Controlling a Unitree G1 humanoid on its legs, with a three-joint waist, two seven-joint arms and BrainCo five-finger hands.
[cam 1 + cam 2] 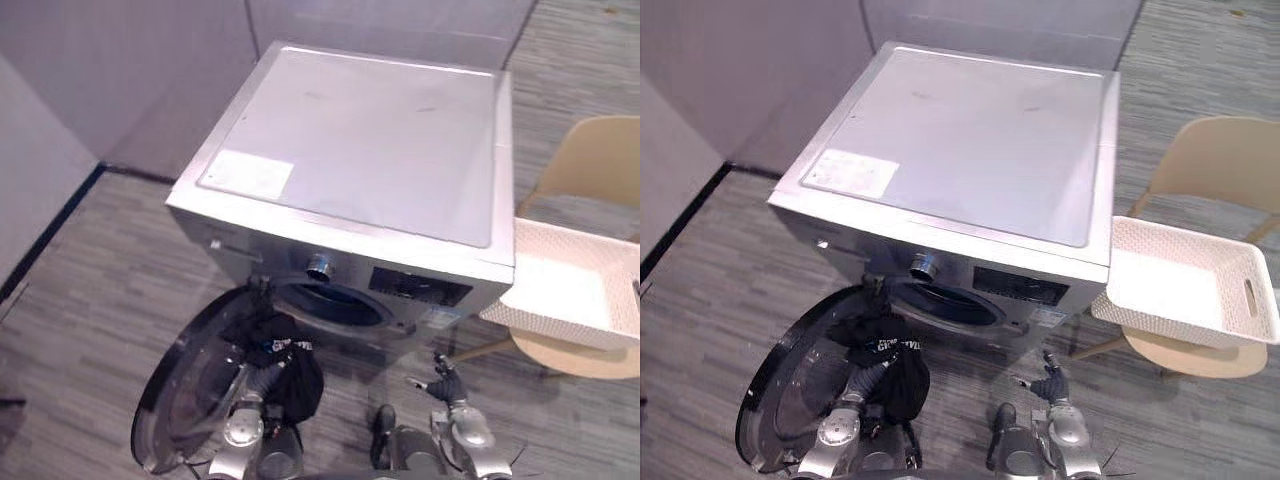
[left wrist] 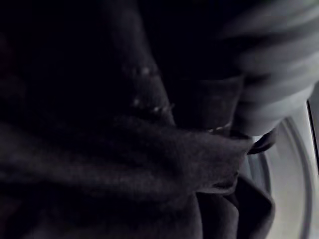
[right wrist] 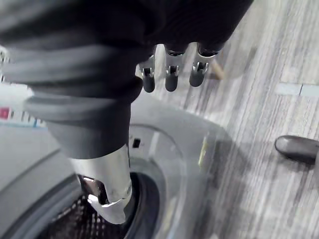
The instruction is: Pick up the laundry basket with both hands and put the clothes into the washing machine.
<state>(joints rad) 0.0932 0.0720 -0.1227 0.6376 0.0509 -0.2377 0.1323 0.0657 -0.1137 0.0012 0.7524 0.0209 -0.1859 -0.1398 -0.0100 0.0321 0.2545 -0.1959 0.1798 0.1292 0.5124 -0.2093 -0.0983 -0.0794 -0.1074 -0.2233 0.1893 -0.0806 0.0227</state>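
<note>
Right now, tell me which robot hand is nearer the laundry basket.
Right. The right robot hand is before the washing machine, left of the basket; the left robot hand is farther left, at the dark clothes by the open door.

i seem to be in a test room or office-type space staged for laundry rather than a home. a silver front-loading washing machine (image 1: 350,150) stands on its own on a grey striped floor (image 1: 90,290), with its round door (image 1: 190,390) swung open. behind it are plain grey partition walls (image 1: 150,70) with a dark skirting strip (image 1: 55,228). just beside the machine a beige chair (image 1: 595,160) carries a white perforated basket (image 1: 1170,322).
</note>
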